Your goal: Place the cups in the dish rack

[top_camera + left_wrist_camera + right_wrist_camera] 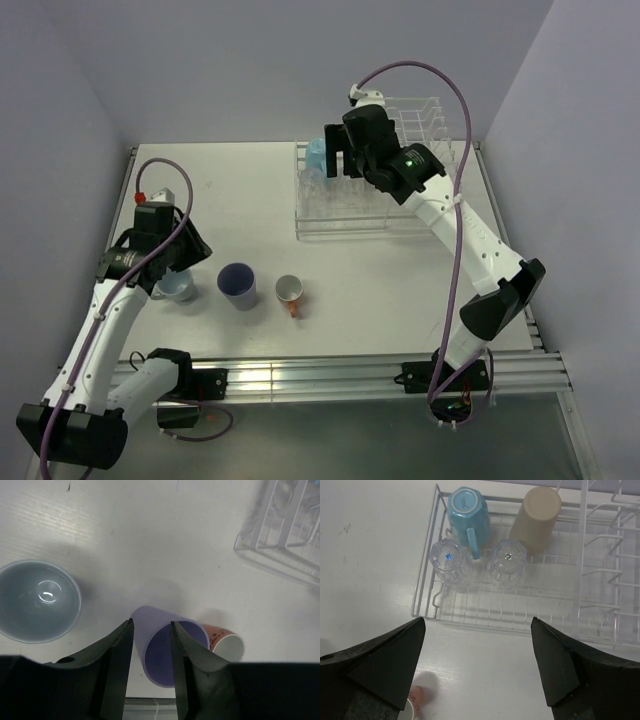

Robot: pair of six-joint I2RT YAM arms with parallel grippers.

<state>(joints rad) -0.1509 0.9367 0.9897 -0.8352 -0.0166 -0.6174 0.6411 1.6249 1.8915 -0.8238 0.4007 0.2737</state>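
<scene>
Left pincer (150,622), narrow and holding nothing, hovers with the purple cup (175,655) just beyond its tips; my right pincer (478,620) gapes wide, empty, above the rack (545,600), tan cup (535,515) ahead.

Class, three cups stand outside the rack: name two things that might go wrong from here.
The left gripper hangs close beside the pale mug while lined up on the purple cup; its approach may knock the mug. The orange-handled mug stands near the purple cup and may get bumped during the grasp.
</scene>
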